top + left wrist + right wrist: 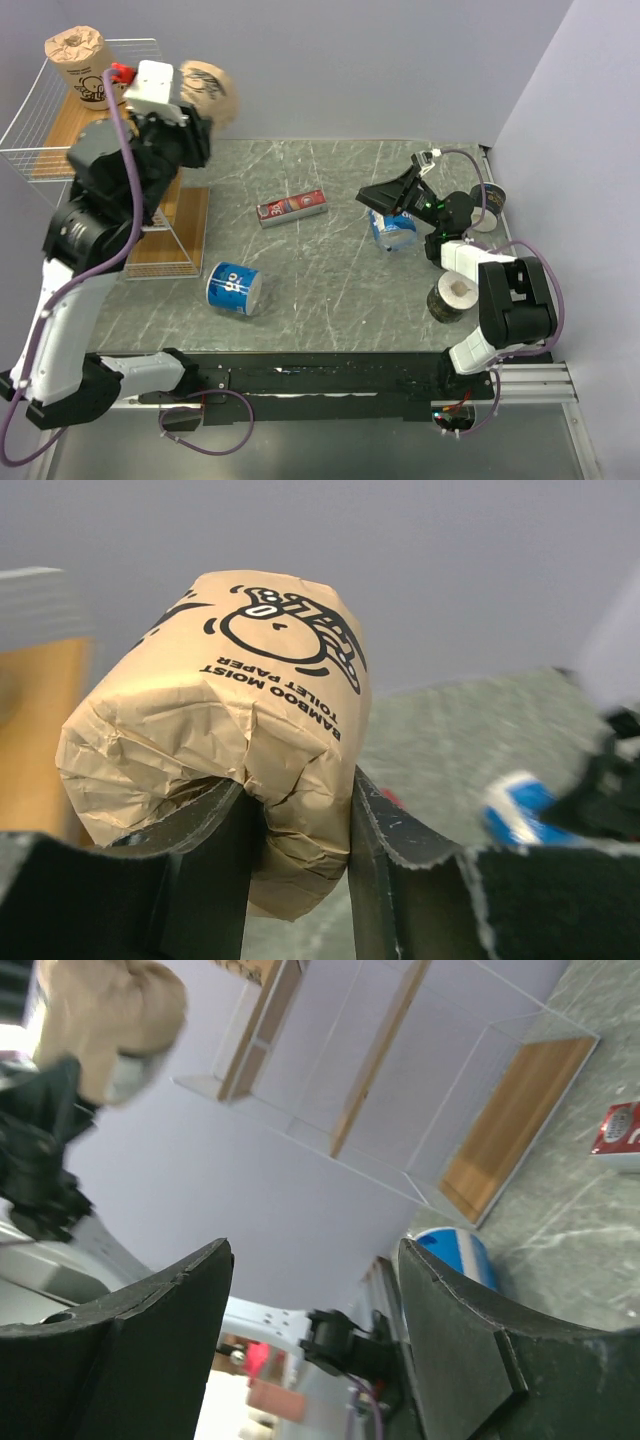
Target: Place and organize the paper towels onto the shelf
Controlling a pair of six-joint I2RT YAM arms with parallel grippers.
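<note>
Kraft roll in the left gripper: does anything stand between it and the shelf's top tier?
No loose object visibly does. The kraft roll, held by the left gripper, hangs just right of the shelf; only the arm's own wrist lies between them. A second kraft roll occupies the top board's far corner.

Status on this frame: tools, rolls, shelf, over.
Left tool shut on kraft roll, raised beside shelf. Right tool open, empty, by blue-and-white roll. Second kraft roll on shelf top. Nothing seen blocking.

I see the kraft roll [230, 720] wrapped in crinkled matt paper; the shelf [175, 235] is white wire and pale wood. The table [330, 290] looks stone-smooth.
</note>
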